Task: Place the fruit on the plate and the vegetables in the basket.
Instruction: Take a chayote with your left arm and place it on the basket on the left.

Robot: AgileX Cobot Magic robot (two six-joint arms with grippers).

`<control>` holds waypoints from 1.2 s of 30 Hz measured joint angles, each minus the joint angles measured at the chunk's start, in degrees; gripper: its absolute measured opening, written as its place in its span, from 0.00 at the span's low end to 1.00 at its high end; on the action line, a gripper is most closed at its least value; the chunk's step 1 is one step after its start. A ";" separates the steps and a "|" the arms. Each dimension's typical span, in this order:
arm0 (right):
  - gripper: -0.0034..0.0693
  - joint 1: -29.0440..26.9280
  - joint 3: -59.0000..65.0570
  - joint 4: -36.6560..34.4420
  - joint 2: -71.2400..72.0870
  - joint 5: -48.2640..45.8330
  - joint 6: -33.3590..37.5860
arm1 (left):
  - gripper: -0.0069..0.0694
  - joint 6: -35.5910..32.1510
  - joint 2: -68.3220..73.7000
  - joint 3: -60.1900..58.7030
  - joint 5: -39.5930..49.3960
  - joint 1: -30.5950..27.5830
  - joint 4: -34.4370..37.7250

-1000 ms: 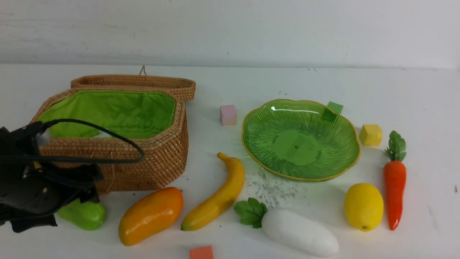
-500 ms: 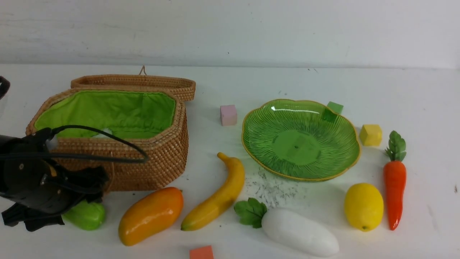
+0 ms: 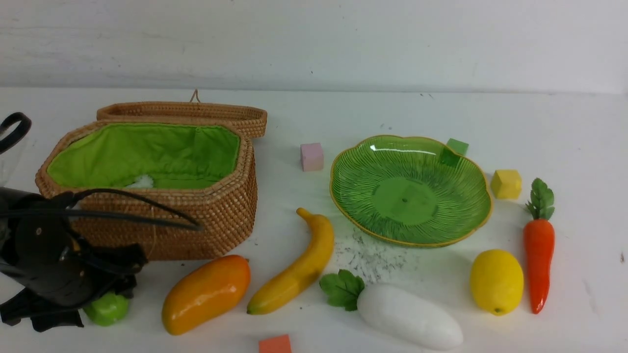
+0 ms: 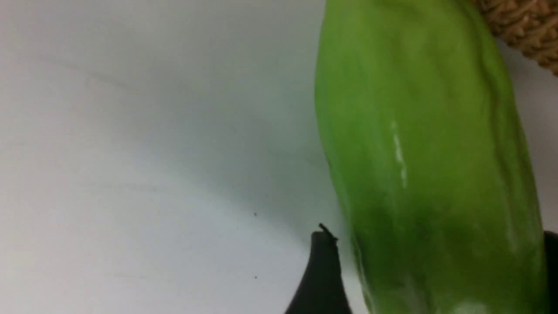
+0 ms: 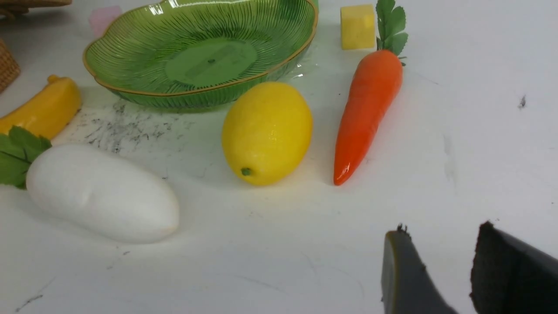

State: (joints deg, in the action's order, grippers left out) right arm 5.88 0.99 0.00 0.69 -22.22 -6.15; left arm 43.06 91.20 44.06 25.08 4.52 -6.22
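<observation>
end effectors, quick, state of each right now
Left end effector: open, jaws either side of the gourd.
Right end effector: open, holding nothing.

Gourd (image 3: pixel 108 309) hemmed in: basket (image 3: pixel 221 220) wall just behind, mango (image 3: pixel 206 294) near its right. Open table (image 3: pixel 584 147) right of the carrot (image 3: pixel 538 255).

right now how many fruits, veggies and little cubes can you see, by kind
fruit: 3 (mango, banana, lemon)
vegetables: 3 (green gourd, white radish, carrot)
small cubes: 4 (pink cube, green cube, yellow cube, orange cube)
total: 10
</observation>
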 joint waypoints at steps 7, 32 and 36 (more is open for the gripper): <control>0.38 0.00 0.00 0.00 0.00 0.00 0.00 | 0.67 0.44 0.00 0.00 1.02 0.00 -2.27; 0.38 0.00 0.00 0.00 0.00 0.00 0.00 | 0.67 -11.65 -30.24 0.10 27.11 0.00 -5.80; 0.38 0.00 0.00 0.00 0.00 0.00 0.00 | 0.67 -33.35 -37.89 0.05 24.88 0.00 1.79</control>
State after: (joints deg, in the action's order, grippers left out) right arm 5.88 0.99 0.00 0.69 -22.22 -6.15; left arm 9.71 53.31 44.11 49.96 4.52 -4.43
